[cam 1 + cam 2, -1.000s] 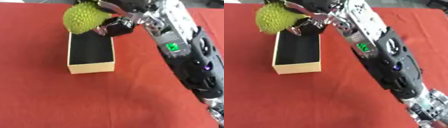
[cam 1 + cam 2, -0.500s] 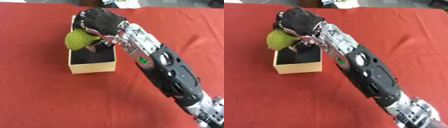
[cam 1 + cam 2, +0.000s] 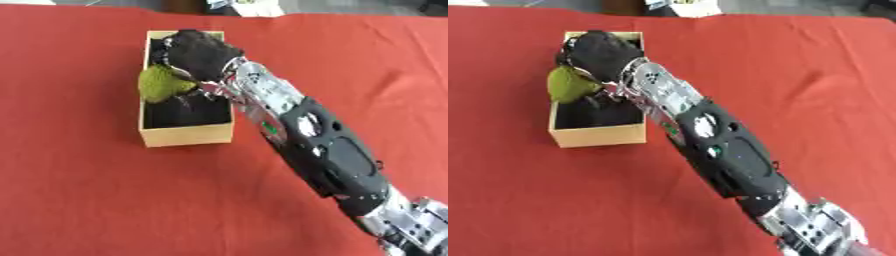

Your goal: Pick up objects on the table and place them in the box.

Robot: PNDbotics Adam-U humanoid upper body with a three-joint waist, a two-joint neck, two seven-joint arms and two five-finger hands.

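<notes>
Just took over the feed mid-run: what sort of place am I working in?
Probably a lab or test bench, not a home. A table under a plain red cloth carries one tan box with a black lining, and the right hand holds a bumpy green fruit-like object over it. Unclear clutter sits at the far edge.

I looked down on a red cloth [image 3: 105, 200] that covered the table and filled nearly the whole view. It lay mostly flat, with a few soft creases and rumples toward the right side [image 3: 824, 80]. Beyond its far edge I saw a strip of grey floor [image 3: 350, 6]. At the top, just past the cloth's edge, sat some pale things with a touch of green [image 3: 245, 6]; I could not make out what they were.
</notes>
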